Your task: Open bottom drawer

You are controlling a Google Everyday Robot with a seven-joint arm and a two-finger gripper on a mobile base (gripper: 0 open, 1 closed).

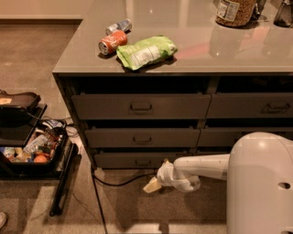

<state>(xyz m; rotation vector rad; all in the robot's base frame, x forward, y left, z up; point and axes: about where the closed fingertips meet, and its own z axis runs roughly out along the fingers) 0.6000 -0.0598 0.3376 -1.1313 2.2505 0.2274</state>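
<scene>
The bottom drawer (123, 160) sat lowest in the left column of the grey-brown cabinet (64, 91), its slim front just above the carpet (46, 55) and beneath the taller middle drawer (110, 137) and top drawer (100, 106). Its small dark loop handle (143, 162) was at the centre of the front, which appeared roughly in line with the fronts above. The robot's white arm (203, 167) reached leftward from its bulky white body (261, 183) at the lower right, low to the floor. The gripper (153, 184) hung just below and slightly right of the handle, close in front of the drawer's lower edge. It was open, but whether it touched the handle could not be told. A black cable (121, 182) ran across the carpet under it. On the countertop (229, 55) lay a red can (112, 42) and a silver can (119, 26) side by side. Just right of them was a green snack bag (146, 51), and a jar (236, 11) stood at the far edge. To the left of the cabinet, an open black case (18, 167) held assorted small items.
</scene>
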